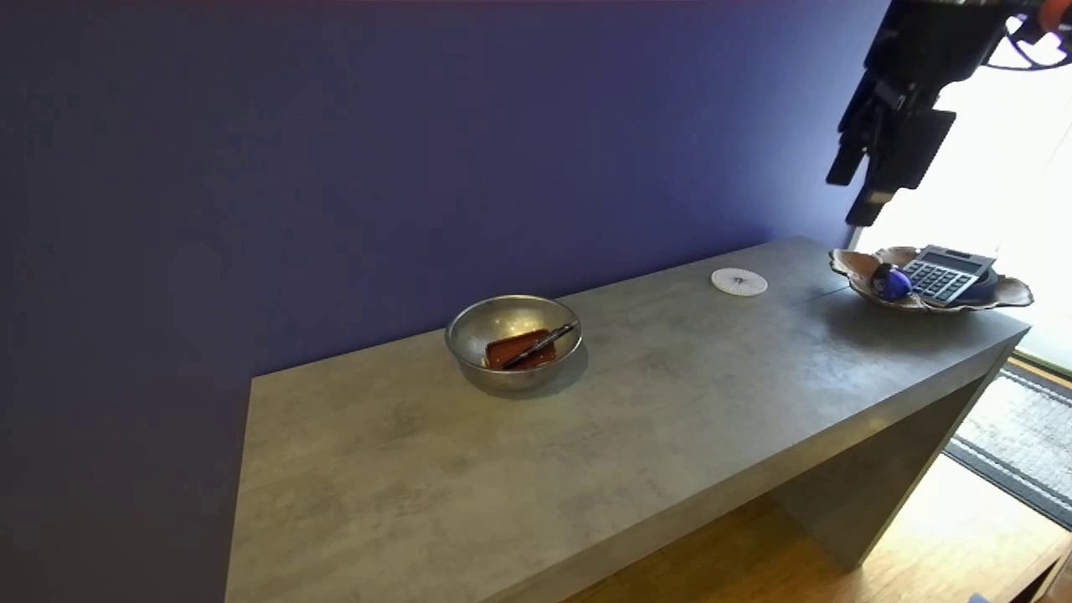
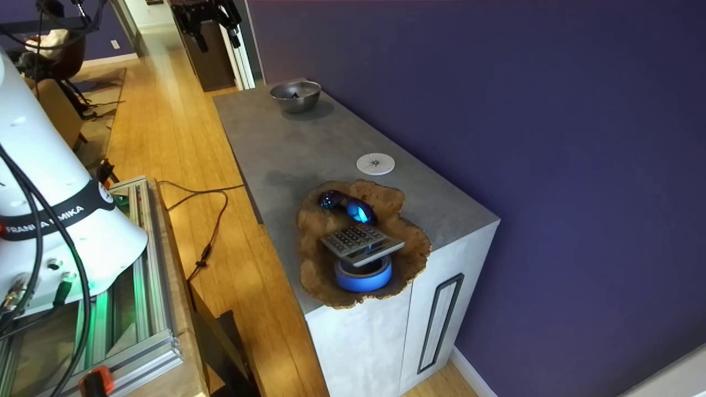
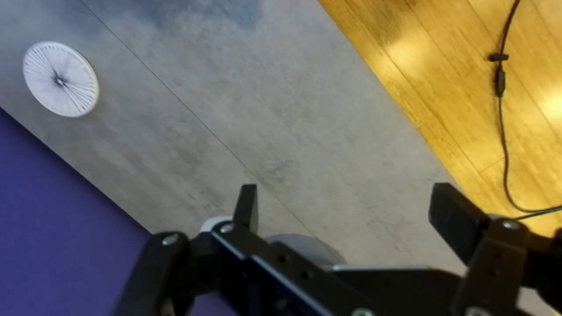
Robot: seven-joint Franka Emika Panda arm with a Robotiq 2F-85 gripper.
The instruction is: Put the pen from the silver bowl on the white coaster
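The silver bowl (image 1: 511,382) stands on the grey table in both exterior views (image 2: 298,105). The pen (image 1: 544,342), thin and dark, leans inside it across a red-brown tray-like piece (image 1: 500,349), its upper end on the rim. The white coaster (image 1: 739,282) lies flat near the wall, also in an exterior view (image 2: 375,164) and at the upper left of the wrist view (image 3: 61,80). My gripper (image 1: 851,199) is high above the table, fingers wide apart and empty (image 3: 345,188). In the wrist view, a pale curved edge and a shadow show behind the fingers; the pen is out of sight there.
A brown wooden dish (image 2: 311,264) holds a calculator (image 2: 358,242), sunglasses (image 2: 358,209) and a blue tape roll (image 2: 364,281) at one table end. A purple wall (image 1: 377,167) runs along the table's back edge. A cable (image 3: 505,149) lies on the wooden floor.
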